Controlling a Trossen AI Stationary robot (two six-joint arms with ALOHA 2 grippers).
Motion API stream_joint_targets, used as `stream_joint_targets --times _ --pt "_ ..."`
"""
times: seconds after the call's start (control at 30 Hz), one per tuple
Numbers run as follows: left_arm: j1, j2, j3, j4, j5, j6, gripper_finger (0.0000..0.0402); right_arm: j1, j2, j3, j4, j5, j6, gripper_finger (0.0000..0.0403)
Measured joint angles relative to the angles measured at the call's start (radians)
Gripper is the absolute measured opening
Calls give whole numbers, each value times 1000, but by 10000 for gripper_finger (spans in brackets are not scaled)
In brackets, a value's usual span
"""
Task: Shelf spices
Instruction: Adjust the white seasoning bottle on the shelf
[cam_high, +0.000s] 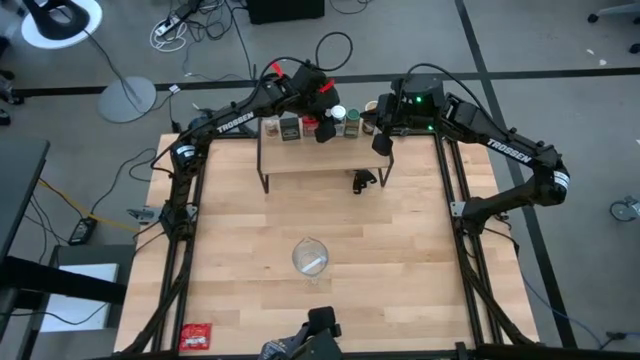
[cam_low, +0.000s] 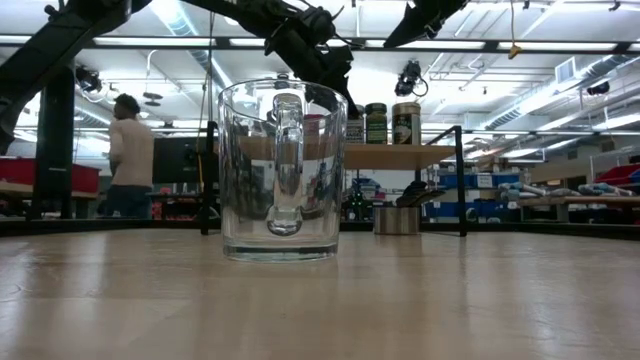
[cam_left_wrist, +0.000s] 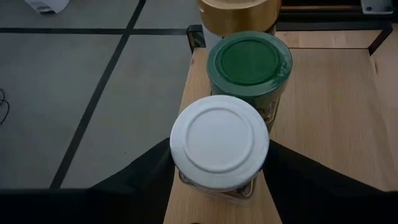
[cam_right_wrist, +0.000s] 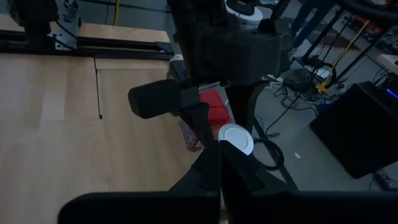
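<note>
Nearly done: left hand (cam_left_wrist: 219, 186) clamped around the white-lidded jar (cam_left_wrist: 219, 141) on the shelf (cam_high: 325, 158), green-lidded jar (cam_left_wrist: 249, 61) just beyond, other spices (cam_high: 290, 128) alongside. No spice jar left on the bench below. Right hand (cam_right_wrist: 219, 163) shut, empty, nearby. "TROSSEN" readable on arms.

white-lidded jar (cam_left_wrist: 219, 142), green-lidded jar (cam_left_wrist: 249, 62) — light wood shelf (cam_left_wrist: 323, 106)

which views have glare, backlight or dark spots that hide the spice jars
Low view: bright ceiling lights backlight the arms to silhouettes, and the glass mug distorts the shelf behind it. Left wrist view: evenly lit, white lid and green lid clear. Right wrist view: dim, the right gripper nearly black. High view: even light, jars tiny.
</note>
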Motion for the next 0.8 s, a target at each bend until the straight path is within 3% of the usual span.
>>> stream_joint_targets --times 0.8 --pt "-1 -65 -1 -40 -7 7 234 29 1 0 39 3 50 0"
